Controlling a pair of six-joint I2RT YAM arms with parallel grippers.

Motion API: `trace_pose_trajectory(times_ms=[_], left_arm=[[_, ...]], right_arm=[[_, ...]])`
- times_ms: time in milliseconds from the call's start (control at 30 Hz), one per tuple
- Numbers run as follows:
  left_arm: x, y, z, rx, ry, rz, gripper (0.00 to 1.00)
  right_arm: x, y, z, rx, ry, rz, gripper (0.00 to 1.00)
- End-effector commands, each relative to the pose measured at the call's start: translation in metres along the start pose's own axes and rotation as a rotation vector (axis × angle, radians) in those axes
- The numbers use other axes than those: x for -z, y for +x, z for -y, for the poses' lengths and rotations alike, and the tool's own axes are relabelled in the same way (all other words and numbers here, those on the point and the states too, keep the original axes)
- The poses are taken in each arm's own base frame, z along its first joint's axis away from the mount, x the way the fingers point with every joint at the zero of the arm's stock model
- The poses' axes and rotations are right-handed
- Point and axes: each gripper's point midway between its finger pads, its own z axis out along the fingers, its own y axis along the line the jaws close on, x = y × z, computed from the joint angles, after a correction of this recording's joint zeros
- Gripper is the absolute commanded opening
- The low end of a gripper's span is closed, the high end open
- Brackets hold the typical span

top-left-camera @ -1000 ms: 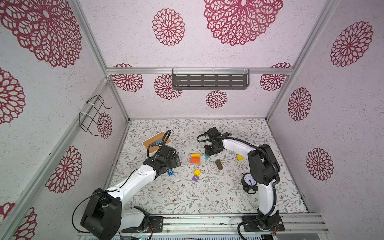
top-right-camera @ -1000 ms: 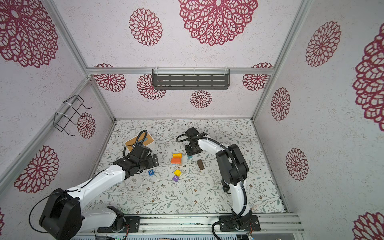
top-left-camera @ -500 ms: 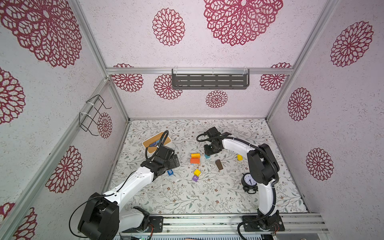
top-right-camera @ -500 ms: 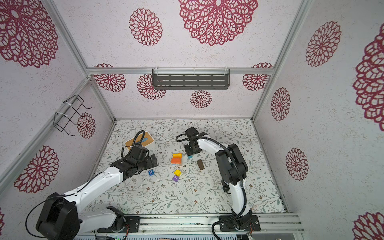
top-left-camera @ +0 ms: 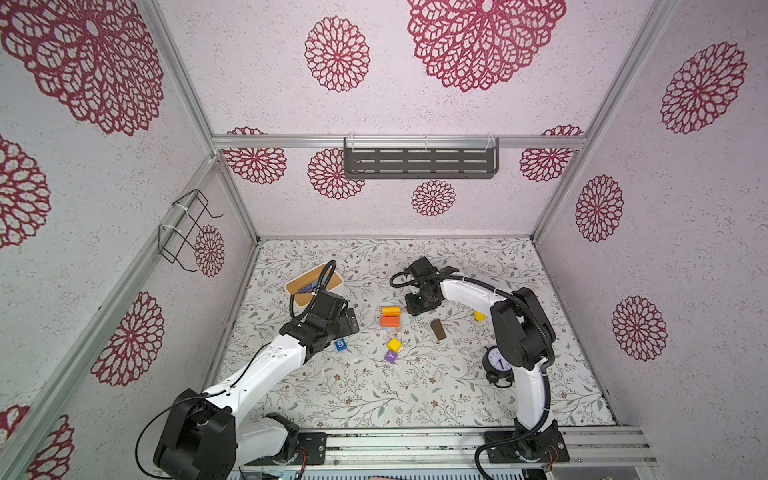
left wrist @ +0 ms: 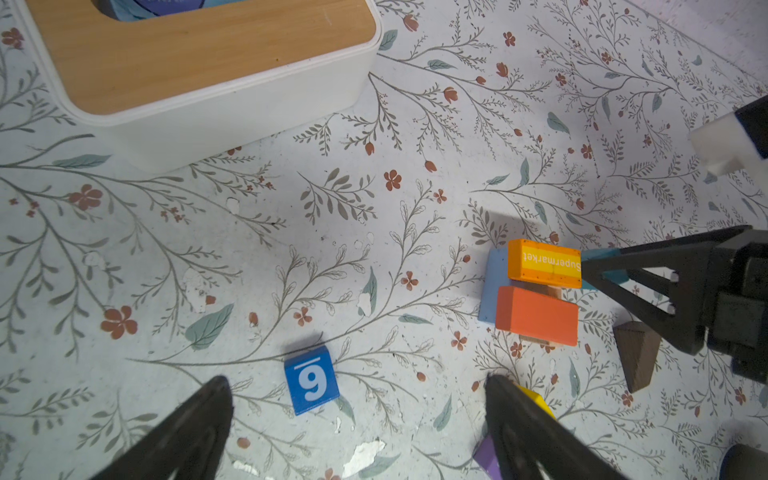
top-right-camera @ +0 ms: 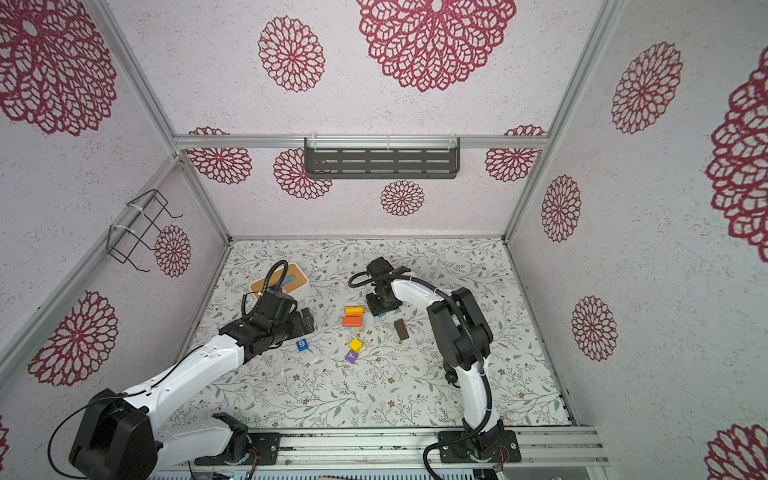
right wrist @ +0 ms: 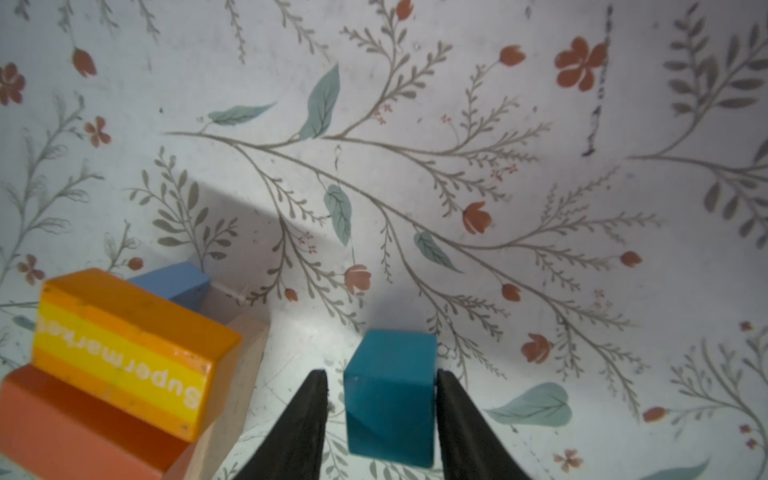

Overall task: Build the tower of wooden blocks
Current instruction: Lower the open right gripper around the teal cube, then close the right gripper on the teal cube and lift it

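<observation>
Your right fingers (right wrist: pixel 299 428) straddle the teal cube (right wrist: pixel 390 395), which rests on the counter (right wrist: pixel 415 145) just beside the tower (right wrist: pixel 124 365); a narrow gap shows at one finger, so the cube is not clamped. The tower is a low stack near the counter's middle, with the "Supermarket" block (left wrist: pixel 544 268) and orange block (left wrist: pixel 536 316) on a tan piece (right wrist: pixel 245 357) and a light blue piece (left wrist: pixel 490 291). Your left fingers (left wrist: pixel 191 428) stand wide and empty above the blue "9" cube (left wrist: pixel 311 384).
</observation>
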Motion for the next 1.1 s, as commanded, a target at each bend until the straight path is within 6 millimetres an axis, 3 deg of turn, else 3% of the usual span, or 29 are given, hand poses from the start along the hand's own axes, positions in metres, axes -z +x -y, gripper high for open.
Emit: trace_pose_trajectory(times_ms=[0,400,767,1067], left_arm=[[0.0,0.001,-0.003,0.021,0.005,0.006,0.97],[-0.001,0.005,-0.006,0.028,0.003,0.004,0.98],[0.004,0.005,-0.004,0.033,0.02,0.009,0.97],[0.01,0.008,-0.011,0.045,0.016,0.024,0.97]], right_arm=[[0.006,0.001,-0.001,-0.003,0.008,-0.01,0.47],[0.006,0.004,0.003,-0.008,0.033,-0.015,0.38],[0.047,-0.008,0.0,0.01,0.046,0.039,0.32],[0.079,-0.017,-0.017,-0.033,0.07,0.118,0.3]])
